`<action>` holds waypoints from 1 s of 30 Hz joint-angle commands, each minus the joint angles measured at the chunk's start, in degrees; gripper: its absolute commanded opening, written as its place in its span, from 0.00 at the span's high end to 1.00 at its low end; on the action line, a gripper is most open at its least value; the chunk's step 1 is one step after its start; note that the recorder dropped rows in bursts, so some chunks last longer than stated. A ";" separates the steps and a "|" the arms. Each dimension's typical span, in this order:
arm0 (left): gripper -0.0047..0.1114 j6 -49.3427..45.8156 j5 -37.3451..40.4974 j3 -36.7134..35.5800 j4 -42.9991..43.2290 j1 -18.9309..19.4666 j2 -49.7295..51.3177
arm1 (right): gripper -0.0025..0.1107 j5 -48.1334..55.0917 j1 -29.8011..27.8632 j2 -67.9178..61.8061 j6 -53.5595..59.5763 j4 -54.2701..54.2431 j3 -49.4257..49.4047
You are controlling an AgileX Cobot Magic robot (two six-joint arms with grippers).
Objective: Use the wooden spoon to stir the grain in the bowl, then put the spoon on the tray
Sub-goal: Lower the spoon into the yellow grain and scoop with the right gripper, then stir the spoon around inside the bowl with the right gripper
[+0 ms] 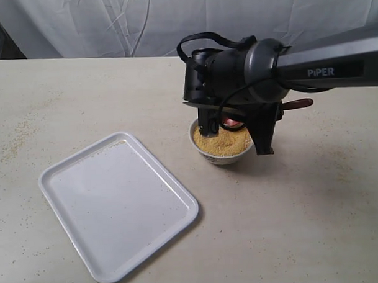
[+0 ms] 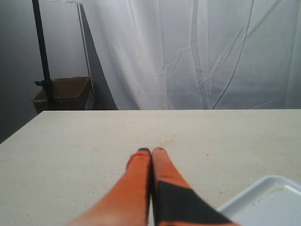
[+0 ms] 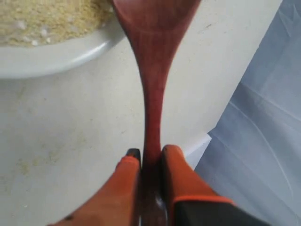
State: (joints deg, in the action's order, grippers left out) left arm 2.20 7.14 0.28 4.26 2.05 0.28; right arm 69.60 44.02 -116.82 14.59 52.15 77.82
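Observation:
The small white bowl (image 1: 219,154) stands right of the tray, filled with yellow grain (image 1: 221,142). My right gripper (image 1: 230,122) hangs just above it, shut on the slim handle of the dark reddish wooden spoon (image 1: 297,104), whose tail pokes out to the right. In the right wrist view my right gripper (image 3: 151,153) clamps the wooden spoon (image 3: 153,47), whose oval end reaches over the bowl rim (image 3: 56,54) at the edge of the grain (image 3: 47,19). The white tray (image 1: 116,203) lies empty at the front left. My left gripper (image 2: 151,150) is shut on nothing, high over the table beside a tray corner (image 2: 268,197).
Loose grains are scattered on the beige table (image 1: 315,199), mostly at the far left and around the tray. A white curtain (image 1: 172,18) hangs behind the table's far edge. A black stand (image 2: 42,56) and a cardboard box (image 2: 66,92) are beyond the table.

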 commanded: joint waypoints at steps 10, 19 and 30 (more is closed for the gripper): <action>0.96 0.24 0.08 -0.28 -0.13 -0.35 -0.28 | 0.98 0.37 2.37 -3.89 -1.11 1.78 0.29; 0.96 0.24 0.08 -0.28 -0.13 -0.35 -0.28 | 0.98 0.37 4.10 -3.43 -1.21 2.96 0.29; 0.96 0.24 0.08 -0.28 -0.13 -0.35 -0.28 | 0.98 0.37 4.10 1.79 -1.22 2.15 0.29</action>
State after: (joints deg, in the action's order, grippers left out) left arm 2.20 7.14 0.28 4.26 2.05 0.28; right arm 69.60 48.11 -116.37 13.50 54.62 77.82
